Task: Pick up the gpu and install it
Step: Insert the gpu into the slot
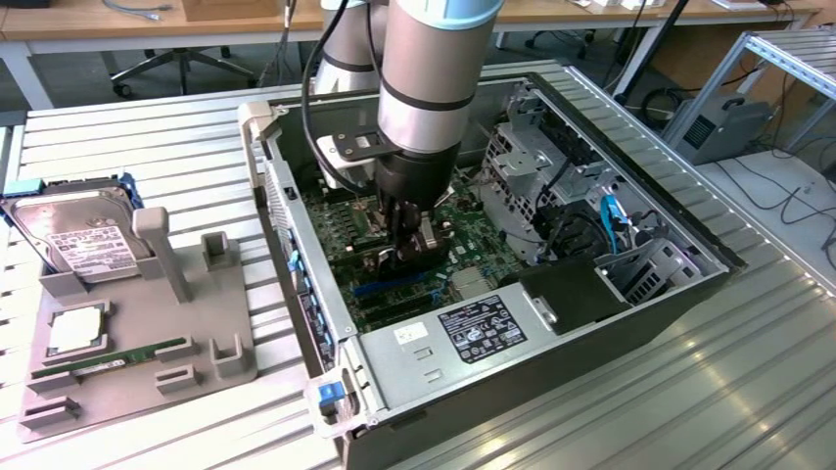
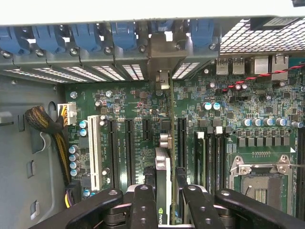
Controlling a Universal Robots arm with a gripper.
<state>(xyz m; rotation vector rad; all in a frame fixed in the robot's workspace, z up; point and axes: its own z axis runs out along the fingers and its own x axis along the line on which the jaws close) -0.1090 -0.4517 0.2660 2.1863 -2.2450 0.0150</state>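
Fingers of the gripper were clamped on the top edge of the gpu, which stood on edge and hung straight down over the motherboard, presumably so its lower edge could line up with one of the long black expansion slots. Beyond it, its silver end bracket reached toward the blue-latched rear openings of the computer case. Whether the card's connector touched a slot was hidden beneath the card itself.

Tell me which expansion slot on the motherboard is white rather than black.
The long white slot, the one nearest the yellow and black cable bundle. The other long slots toward the pincer and its card are black.
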